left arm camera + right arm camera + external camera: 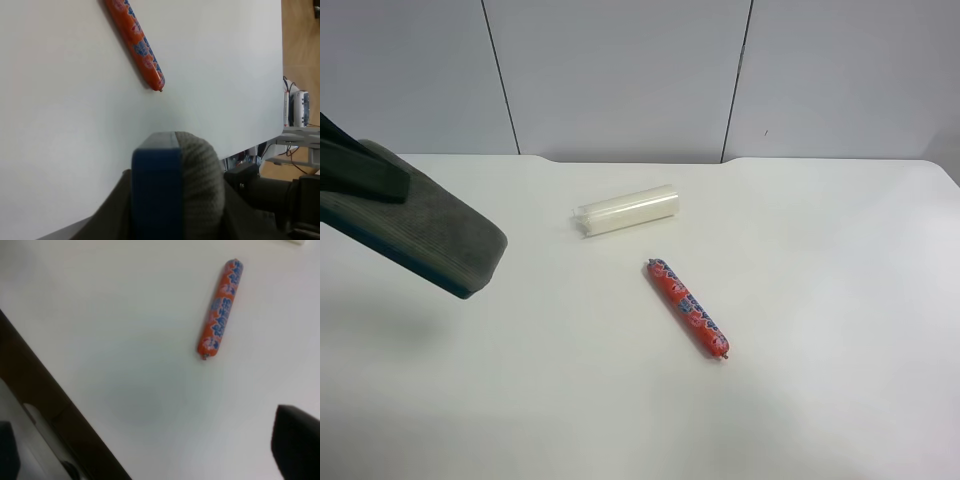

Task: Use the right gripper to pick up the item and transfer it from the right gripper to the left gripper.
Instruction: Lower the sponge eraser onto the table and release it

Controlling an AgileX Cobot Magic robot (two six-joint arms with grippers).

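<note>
The item [420, 228], a block with a dark grey felt top and a blue base, hangs in the air at the exterior high view's left, close to the camera. My left gripper [177, 210] is shut on the item [175, 185], with one jaw on each long side; a black jaw [355, 170] shows on its felt top. My right gripper [150, 447] is open and empty above the table, with a black fingertip [295, 440] at the frame's edge. The right gripper is out of the exterior high view.
A red printed sausage tube [687, 307] lies mid-table; it also shows in the right wrist view [220, 307] and the left wrist view [135, 40]. A white translucent roll [626, 210] lies behind it. The white table [820, 250] ends at an edge [280, 75] beside cabled equipment [300, 107].
</note>
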